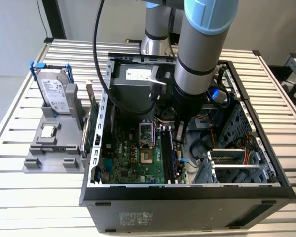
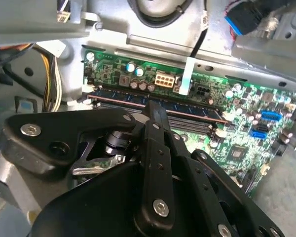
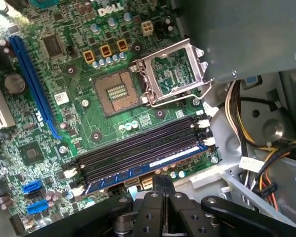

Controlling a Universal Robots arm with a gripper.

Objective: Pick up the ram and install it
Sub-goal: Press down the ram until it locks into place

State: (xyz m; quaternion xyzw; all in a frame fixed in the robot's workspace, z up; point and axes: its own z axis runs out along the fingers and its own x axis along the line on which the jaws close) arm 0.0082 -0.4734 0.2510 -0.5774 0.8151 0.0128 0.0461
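Tool partly hides seated ram

**Arm down, gripper closed**

Reaches steeply down from upper centre of exterior view, wrist approx. vertical, gripper at its lower end. Fingers pressed together w/ no gap in both wrist views, tips pointing down. Black linkage spread either side behind them.

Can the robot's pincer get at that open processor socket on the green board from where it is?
Probably yes. The pincer hangs over the ram in its slot, and the processor socket just beyond lies uncovered, its metal frame flipped up.
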